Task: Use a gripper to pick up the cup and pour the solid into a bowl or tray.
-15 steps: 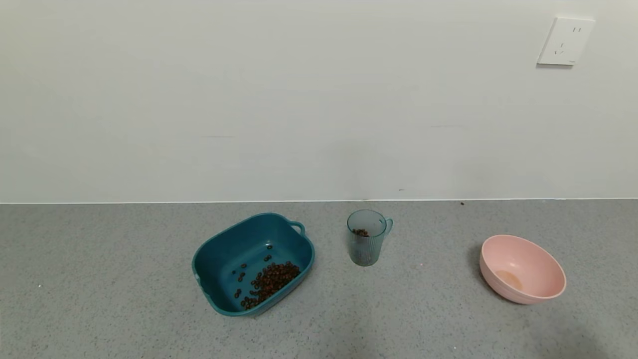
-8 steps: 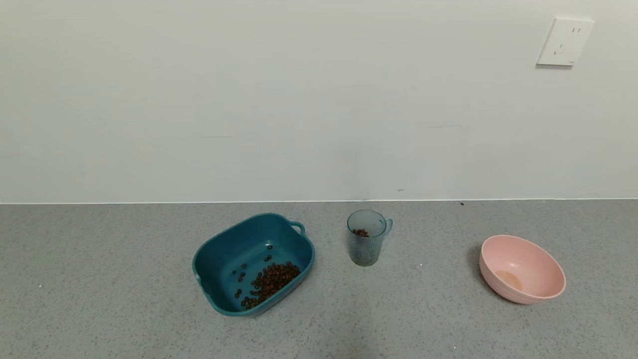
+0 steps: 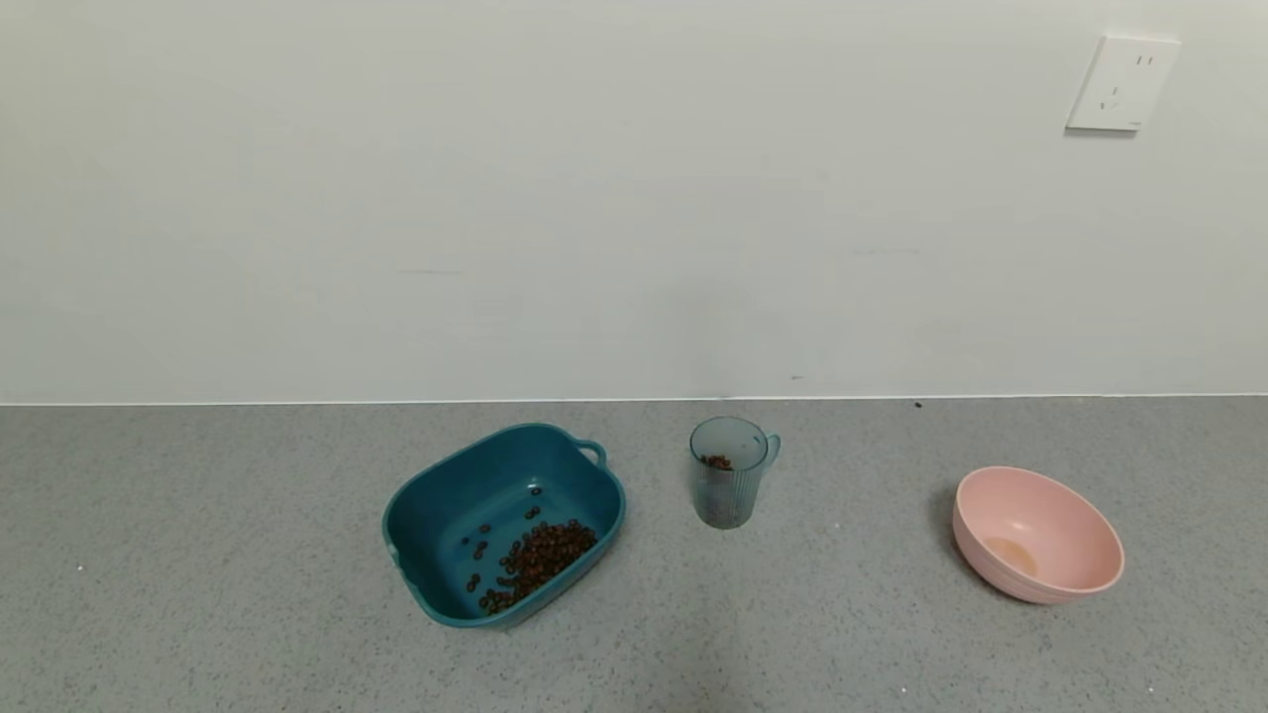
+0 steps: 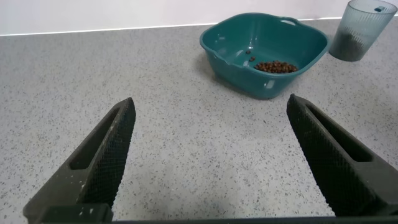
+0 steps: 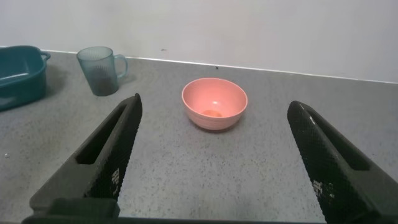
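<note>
While the left arm waits back off the counter and the right arm moves, left gripper (image 4: pixel 208 165) and right gripper (image 5: pixel 211 165) spread wide, holding nothing. Cup (image 3: pixel 730 471) upright just right of tub (image 3: pixel 503 523), handle away from it, beans (image 3: pixel 717 461) inside. Best: approach level, clamp the ribbed wall, lift straight, tip slowly over the tub.

The head view shows neither arm. In the left wrist view the cup (image 4: pixel 361 28) is cut off at the picture's edge, and the left gripper (image 4: pixel 211 158) shows only its two fingers, cut off lower down. In the right wrist view the tub (image 5: pixel 18 73) is cut off at the edge, and the beans inside it are hidden.
</note>
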